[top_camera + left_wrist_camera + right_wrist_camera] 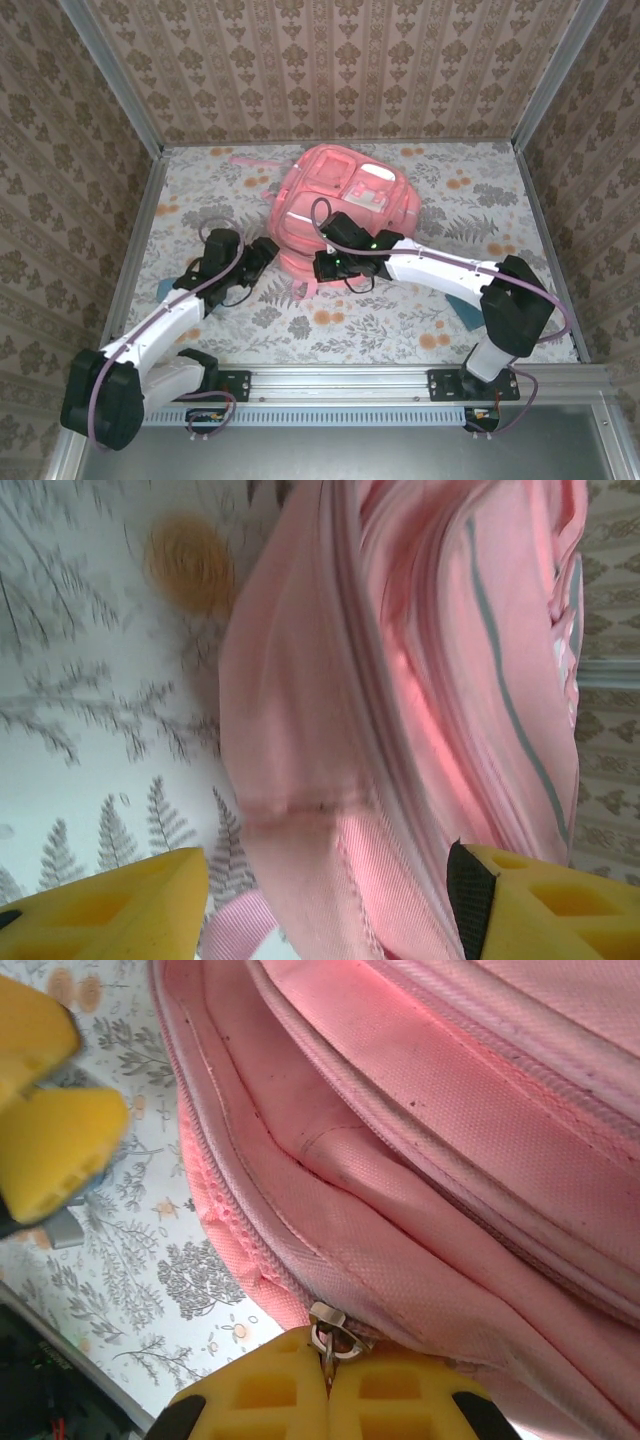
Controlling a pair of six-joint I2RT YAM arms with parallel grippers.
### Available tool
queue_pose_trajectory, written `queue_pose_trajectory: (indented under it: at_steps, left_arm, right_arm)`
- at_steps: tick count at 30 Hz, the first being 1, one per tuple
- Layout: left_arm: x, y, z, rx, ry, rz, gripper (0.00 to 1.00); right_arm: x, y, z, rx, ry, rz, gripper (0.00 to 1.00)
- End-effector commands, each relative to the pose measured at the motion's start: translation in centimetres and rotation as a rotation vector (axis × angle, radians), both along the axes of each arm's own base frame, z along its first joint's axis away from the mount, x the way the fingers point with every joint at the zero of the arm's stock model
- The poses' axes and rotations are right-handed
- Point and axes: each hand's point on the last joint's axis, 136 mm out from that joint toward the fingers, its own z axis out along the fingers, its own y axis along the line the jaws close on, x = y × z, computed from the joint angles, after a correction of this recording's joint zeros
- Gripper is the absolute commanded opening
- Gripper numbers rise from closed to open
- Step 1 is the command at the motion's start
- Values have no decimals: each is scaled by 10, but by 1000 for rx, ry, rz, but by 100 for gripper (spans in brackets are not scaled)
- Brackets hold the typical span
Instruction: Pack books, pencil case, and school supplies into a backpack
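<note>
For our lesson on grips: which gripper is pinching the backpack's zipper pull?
The right gripper: its jaws are shut on the metal zipper pull, whereas the left gripper stands open, gripping nothing.

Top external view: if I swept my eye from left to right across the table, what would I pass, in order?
Small teal flat piece → left gripper → large pink fabric backpack → light-blue flat piece.
</note>
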Motion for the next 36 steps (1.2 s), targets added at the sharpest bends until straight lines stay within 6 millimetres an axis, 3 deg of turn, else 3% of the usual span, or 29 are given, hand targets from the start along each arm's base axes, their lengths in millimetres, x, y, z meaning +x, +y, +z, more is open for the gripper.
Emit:
queue_pose_trajectory:
  at_steps: [1,7,15,18,21,25,30,36]
  left_arm:
    - [-1,-22,15,-131,0,-33,64]
    - [5,-45,25,-149,-11,-82,56]
    - [9,-64,9,-159,35,-84,41]
    - [11,-62,10,-155,28,-66,38]
    - [9,-48,17,-63,7,-42,42]
    - [1,-37,27,-3,-5,-25,58]
    - [-2,-50,30,-84,9,-50,58]
    - [-6,-61,7,-114,91,-47,54]
  right_arm:
    - [0,20,21,74,-39,69,0]
    - [-10,15,4,35,-23,90,0]
    - [-17,17,-6,27,-7,101,0]
    - [-18,17,-9,15,-3,98,0]
    - [-16,10,-17,-21,-4,67,0]
    - [-11,2,-22,-62,-9,26,0]
    - [-9,5,-19,-49,-13,16,0]
    - [-10,6,-13,-24,-15,17,0]
